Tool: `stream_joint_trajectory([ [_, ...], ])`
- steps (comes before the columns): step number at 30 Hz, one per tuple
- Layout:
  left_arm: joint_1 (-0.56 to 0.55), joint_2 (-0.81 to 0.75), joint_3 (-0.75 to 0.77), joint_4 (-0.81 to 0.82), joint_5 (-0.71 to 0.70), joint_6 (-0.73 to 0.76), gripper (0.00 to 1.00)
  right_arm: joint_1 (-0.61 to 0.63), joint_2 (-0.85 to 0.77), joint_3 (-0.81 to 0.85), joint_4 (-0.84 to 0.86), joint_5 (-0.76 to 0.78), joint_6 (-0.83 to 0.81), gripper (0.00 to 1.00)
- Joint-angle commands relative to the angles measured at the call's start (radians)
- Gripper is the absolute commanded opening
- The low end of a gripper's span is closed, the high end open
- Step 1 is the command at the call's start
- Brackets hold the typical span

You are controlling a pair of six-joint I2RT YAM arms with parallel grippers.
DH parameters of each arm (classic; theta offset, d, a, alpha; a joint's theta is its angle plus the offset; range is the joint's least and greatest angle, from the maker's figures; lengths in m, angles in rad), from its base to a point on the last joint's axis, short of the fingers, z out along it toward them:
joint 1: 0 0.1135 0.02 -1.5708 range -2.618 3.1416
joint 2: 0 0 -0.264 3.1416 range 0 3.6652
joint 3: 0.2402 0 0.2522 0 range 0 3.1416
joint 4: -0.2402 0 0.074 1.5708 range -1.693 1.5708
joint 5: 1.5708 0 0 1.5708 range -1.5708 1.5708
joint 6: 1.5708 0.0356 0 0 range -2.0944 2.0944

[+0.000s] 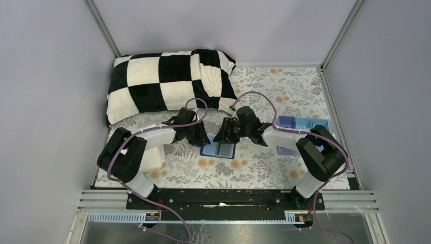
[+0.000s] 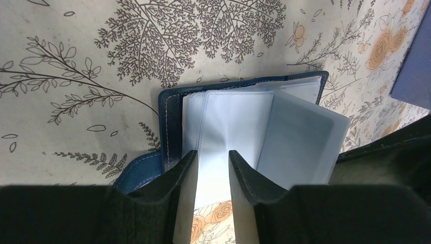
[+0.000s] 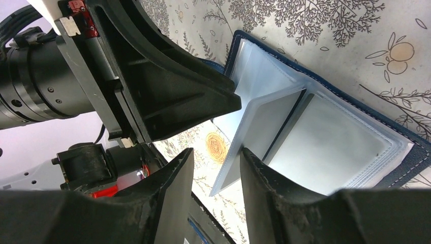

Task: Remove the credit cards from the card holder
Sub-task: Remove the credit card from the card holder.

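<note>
Right gripper (image 3: 217, 152) hangs part-open astride a lifted sleeve (image 3: 264, 122) — not pinching. Left gripper (image 2: 209, 155), narrow gap, straddles another leaf (image 2: 228, 127). Holder (image 2: 167, 117) lies open on the cloth (image 2: 76, 51) between them; best clamp the edge of a card, not plastic — pull straight.

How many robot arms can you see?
2. The left arm comes in from the left side and the right arm from the right side. Both reach to the open card holder in the middle.
</note>
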Motion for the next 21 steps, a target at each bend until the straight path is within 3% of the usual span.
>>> stream_joint_trajectory([
  [1,-0.002,-0.01,-0.002,-0.045,-0.036,0.035,0.34,0.01,-0.006,0.019,-0.005,0.018,-0.012,0.46],
  [14,0.015,-0.091,0.084,-0.16,-0.09,0.1,0.39,0.01,-0.009,0.024,-0.074,0.076,-0.029,0.6],
  [17,0.023,-0.118,0.126,-0.199,-0.089,0.118,0.41,0.01,-0.021,0.021,-0.075,0.09,-0.029,0.54],
  [21,0.025,-0.149,0.158,-0.215,-0.065,0.119,0.42,0.011,-0.037,0.017,-0.1,0.135,-0.022,0.35],
])
